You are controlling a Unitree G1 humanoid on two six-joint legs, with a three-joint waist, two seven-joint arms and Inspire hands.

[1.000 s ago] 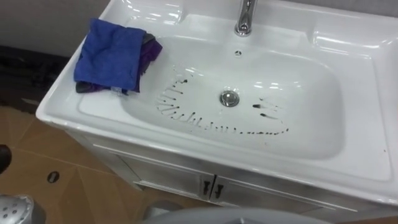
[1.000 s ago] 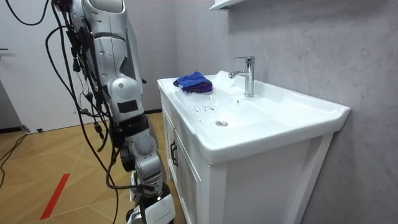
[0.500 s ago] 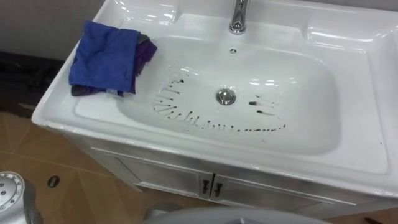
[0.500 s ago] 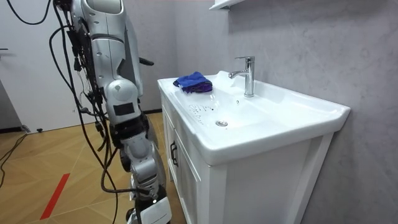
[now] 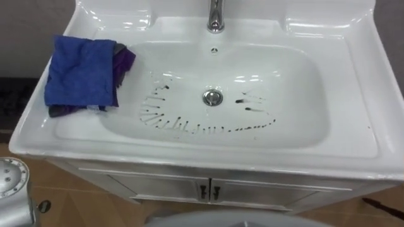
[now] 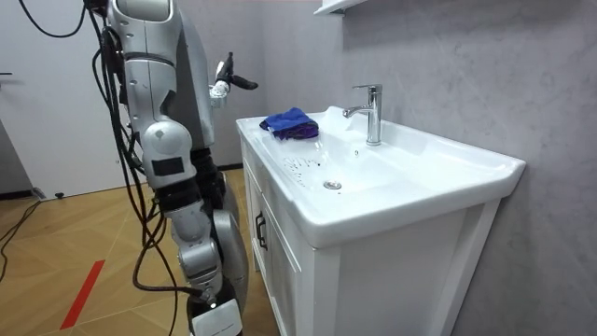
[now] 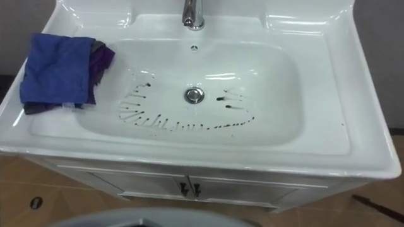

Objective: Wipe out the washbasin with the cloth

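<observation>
**Basin (image 5: 297, 94).** White glazed ceramic, one piece with a flat rim. It has a rounded rectangular bowl and fills the middle of the eye views.
- A round metal drain (image 5: 213, 97) sits at the bowl's centre.
- A small overflow hole lies above the drain, just below the chrome faucet (image 5: 216, 17) at the top centre.

**Soiling.** Dark marks (image 5: 189, 126) run in an arc of short strokes across the bowl's lower left and below the drain. A few more streaks lie just right of the drain.

**Cloth (image 5: 81, 74).** Blue, soft and crumpled, lying on the rim at the upper left. A purple piece (image 5: 124, 60) shows under its right edge, at the bowl's lip. Nothing holds it.

**Surroundings.** Beneath the basin is a white cabinet (image 5: 158, 186) with two small dark handles (image 5: 206, 190) at the door seam. The wood-patterned floor (image 5: 76, 211) is at the lower left. In the room view a grey textured wall (image 6: 448, 65) stands behind the faucet.

**Robot.** It stands upright at the room view's left, facing the cabinet front.
- The left robot hand (image 6: 222, 87) is raised in the air left of the cloth and apart from it.
- That hand is released, fingers stretched out and grasping nothing.
</observation>
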